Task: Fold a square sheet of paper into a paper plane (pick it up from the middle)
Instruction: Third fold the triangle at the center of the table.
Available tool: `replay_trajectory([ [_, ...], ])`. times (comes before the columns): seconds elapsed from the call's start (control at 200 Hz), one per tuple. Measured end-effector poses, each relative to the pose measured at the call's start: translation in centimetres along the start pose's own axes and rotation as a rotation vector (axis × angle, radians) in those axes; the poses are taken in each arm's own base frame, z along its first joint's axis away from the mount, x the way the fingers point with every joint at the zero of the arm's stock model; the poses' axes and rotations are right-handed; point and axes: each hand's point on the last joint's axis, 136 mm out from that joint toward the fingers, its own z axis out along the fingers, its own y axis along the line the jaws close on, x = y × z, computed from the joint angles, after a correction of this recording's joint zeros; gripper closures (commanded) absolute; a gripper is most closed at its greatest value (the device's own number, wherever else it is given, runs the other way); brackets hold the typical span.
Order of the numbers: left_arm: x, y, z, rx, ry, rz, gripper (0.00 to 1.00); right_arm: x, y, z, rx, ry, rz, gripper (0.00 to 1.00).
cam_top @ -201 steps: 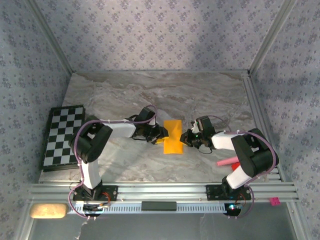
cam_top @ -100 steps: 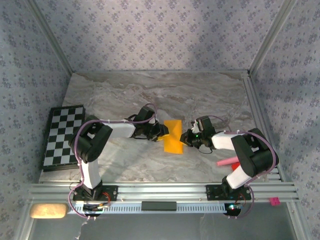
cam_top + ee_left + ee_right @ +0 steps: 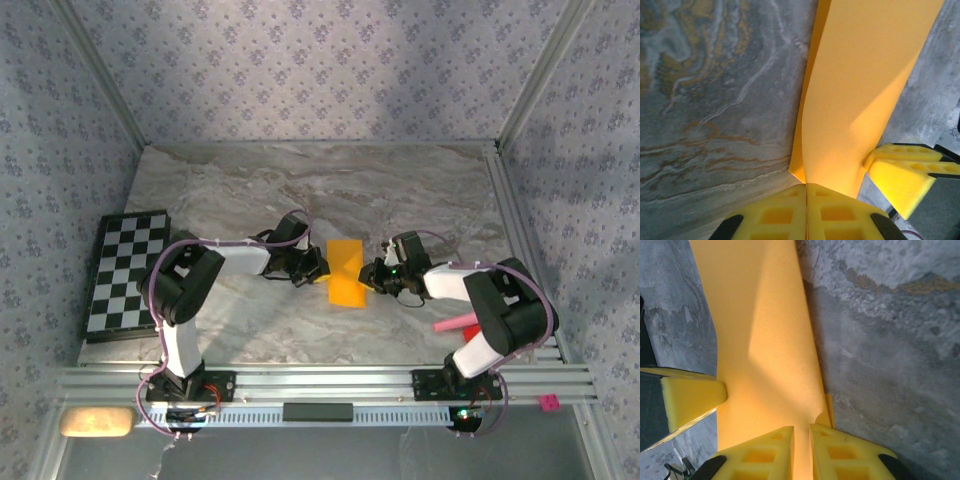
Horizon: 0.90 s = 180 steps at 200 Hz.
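The paper (image 3: pixel 346 272) lay in the middle of the worktop (image 3: pixel 400 190), its long axis running 12 to 6 o'clock, with bare marble open toward 12. My left hand (image 3: pixel 806 187) was clamped on its 9 o'clock edge (my wrist view showed the pads meeting). My right hand (image 3: pixel 801 429), at 3 o'clock, showed a narrow slit with paper in it; whether it gripped, I couldn't tell.

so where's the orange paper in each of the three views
top external: the folded orange-yellow paper lies near the middle of the table, a tall rectangle.
left wrist: the paper runs from bottom centre up to the top right.
right wrist: the paper runs from bottom centre up to the top left.
shared landmark: the grey marbled tabletop, left of the paper in left wrist, right of it in right wrist.
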Motion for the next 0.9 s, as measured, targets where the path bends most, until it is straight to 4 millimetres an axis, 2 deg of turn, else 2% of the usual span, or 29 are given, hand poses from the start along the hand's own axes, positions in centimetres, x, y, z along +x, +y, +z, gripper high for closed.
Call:
replay_trajectory([
  [0.12, 0.1, 0.1, 0.0, -0.005, 0.002, -0.014, 0.93, -0.1, 0.0, -0.9, 0.025, -0.025, -0.014, 0.7],
  [0.2, 0.2, 0.2, -0.2, -0.012, 0.003, -0.024, 0.93, -0.3, 0.6, -2.0, 0.023, -0.051, -0.04, 0.56],
  [0.325, 0.3, -0.2, -0.8, -0.01, -0.001, -0.027, 0.93, -0.9, 2.1, -4.0, -0.003, -0.111, -0.096, 0.4],
  [0.465, 0.5, -0.4, -1.3, -0.012, -0.002, -0.031, 0.92, -1.1, 3.8, -6.1, -0.028, -0.166, -0.176, 0.38],
  [0.56, 0.7, -0.6, -1.7, -0.011, -0.003, -0.034, 0.92, -0.7, 5.1, -6.9, -0.029, -0.204, -0.298, 0.36],
  [0.62, 0.7, -0.7, -1.8, -0.009, -0.004, -0.037, 0.92, 0.1, 6.4, -7.2, -0.026, -0.232, -0.419, 0.35],
  [0.67, 0.6, -0.7, -1.9, -0.008, -0.006, -0.04, 0.92, 1.0, 7.6, -7.4, -0.031, -0.251, -0.524, 0.3],
  [0.755, 0.5, -0.6, -2.0, -0.009, -0.008, -0.045, 0.92, 3.5, 9.2, -7.1, -0.031, -0.269, -0.744, 0.3],
  [0.9, 0.5, -0.5, -2.0, -0.011, -0.007, -0.051, 0.92, 7.3, 9.8, -5.5, 0.001, -0.248, -1.044, 0.34],
])
